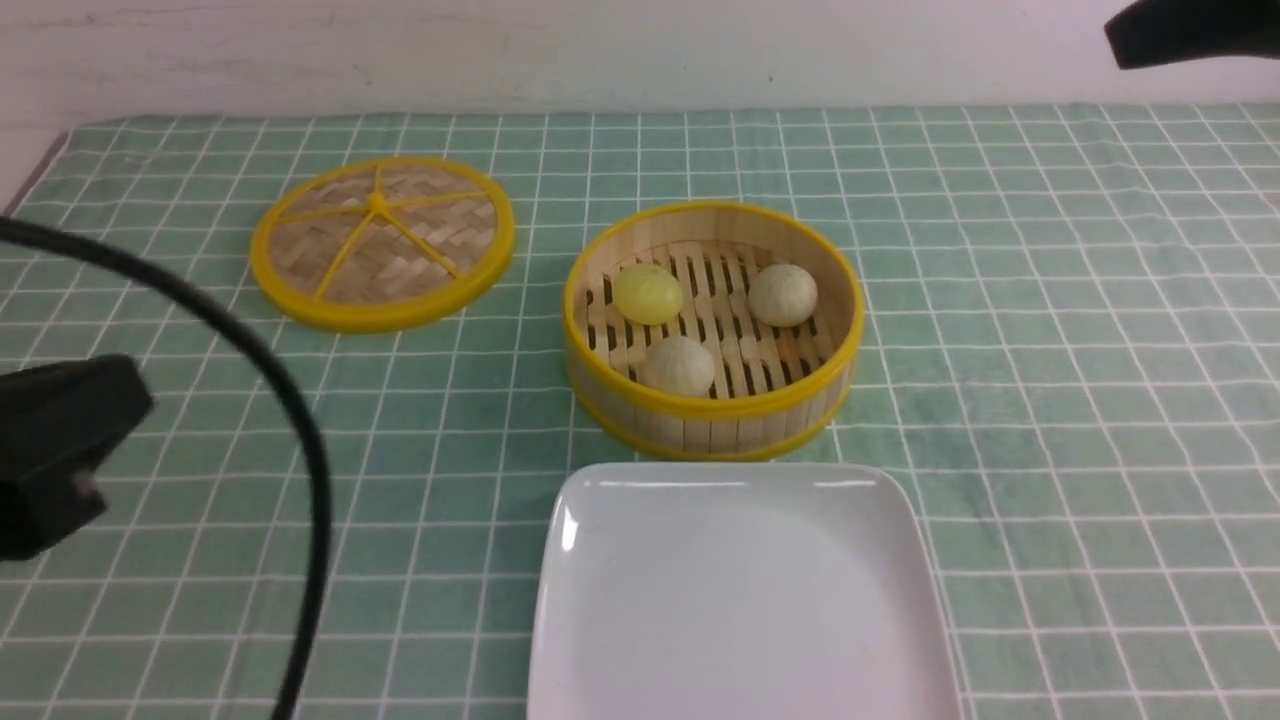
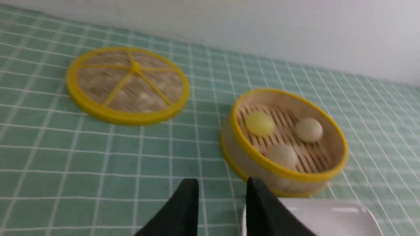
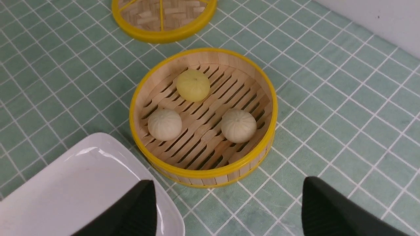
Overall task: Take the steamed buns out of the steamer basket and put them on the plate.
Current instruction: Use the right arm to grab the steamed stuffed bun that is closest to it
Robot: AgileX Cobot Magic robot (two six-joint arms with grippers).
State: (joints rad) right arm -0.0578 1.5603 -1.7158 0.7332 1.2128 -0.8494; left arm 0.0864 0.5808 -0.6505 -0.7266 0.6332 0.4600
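Observation:
The steamer basket (image 1: 712, 408) stands mid-table with three steamed buns inside: a yellow bun (image 1: 648, 293), a pale bun (image 1: 782, 294) behind right and a pale bun (image 1: 679, 364) in front. The white plate (image 1: 740, 600) lies bare just in front of the basket. My right gripper (image 3: 228, 182) hovers high to the right of the basket, jaws wide open and holding nothing; the same basket (image 3: 203, 170), yellow bun (image 3: 193, 85) and plate (image 3: 75, 186) lie below it. My left gripper (image 2: 223, 182) is raised at the left, jaws apart and bare, pointing toward the basket (image 2: 288, 173) and the plate (image 2: 328, 216).
The flat woven lid (image 1: 382, 242) with yellow rim lies to the back left of the basket on the green checked cloth (image 1: 1050, 350). A black cable (image 1: 300, 430) arcs over the left of the table beside the left arm's body (image 1: 60, 450). A white wall runs along the back.

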